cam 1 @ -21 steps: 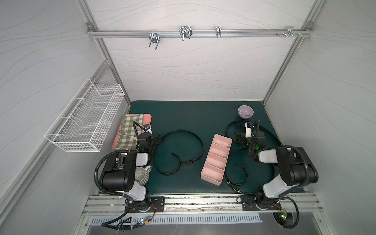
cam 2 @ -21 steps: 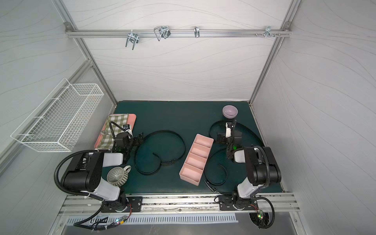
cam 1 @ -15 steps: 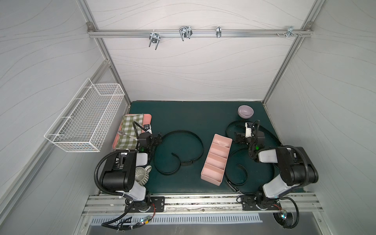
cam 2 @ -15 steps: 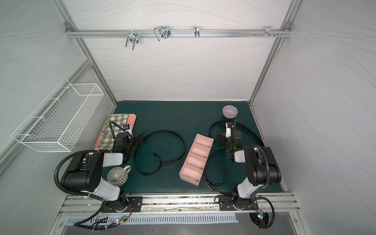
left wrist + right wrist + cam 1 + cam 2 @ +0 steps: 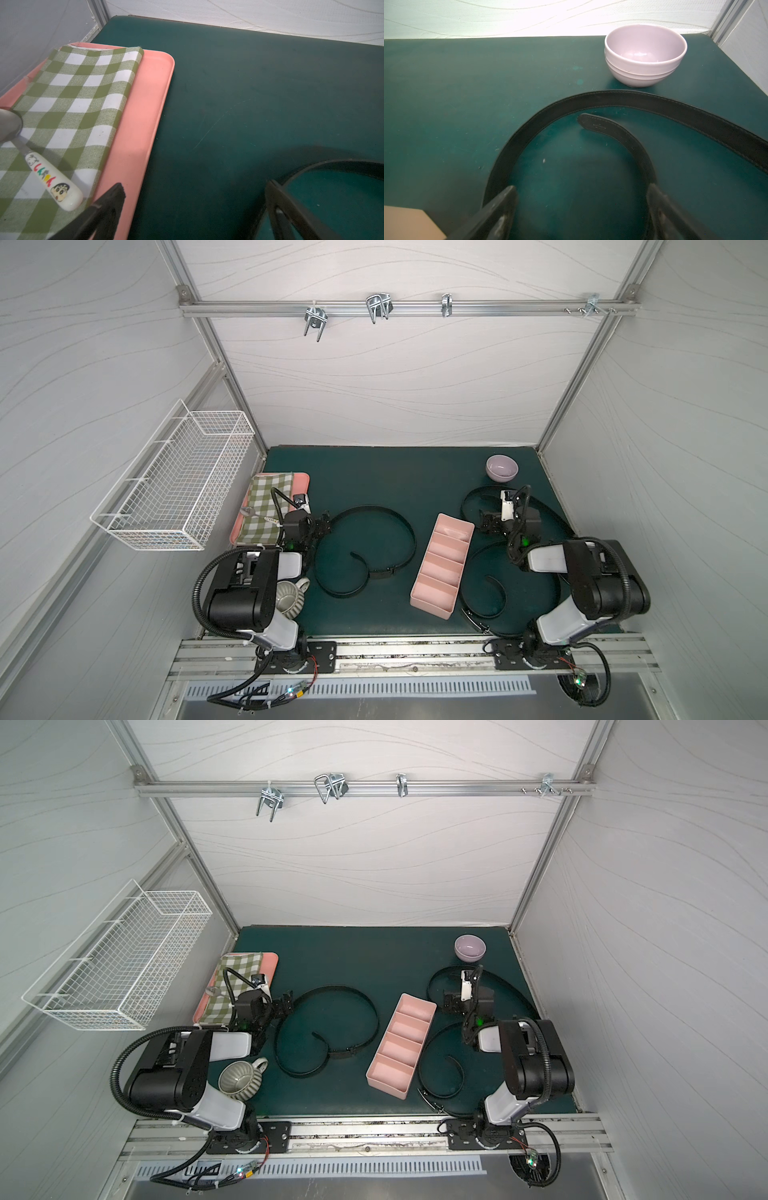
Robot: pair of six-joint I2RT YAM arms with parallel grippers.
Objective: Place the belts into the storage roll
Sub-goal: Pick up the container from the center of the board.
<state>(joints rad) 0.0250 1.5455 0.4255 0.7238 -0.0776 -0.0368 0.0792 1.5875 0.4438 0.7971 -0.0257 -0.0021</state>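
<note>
- Hovering wide open and empty, the left jaws sit at the left side of the middle belt (image 5: 365, 509), centre frame in a top view.
- Equally spread and empty, the right jaws hang over the second belt (image 5: 612, 98), near the lilac bowl (image 5: 644, 56).
- Between them lies the storage roll (image 5: 441, 566), its compartments empty.
- Likely best: pinch a strap end and coil it tight first.

Belt (image 5: 612, 98): matt black, leather-like, stitched edges.
Bowl (image 5: 639, 71): glossy glazed ceramic.
Counter (image 5: 249, 93): matt green mat, fine scratches.
Cloth (image 5: 72, 93): woven checked fabric.
Tray (image 5: 145, 104): smooth matt plastic.
Storage roll (image 5: 446, 549): smooth plastic.
</note>
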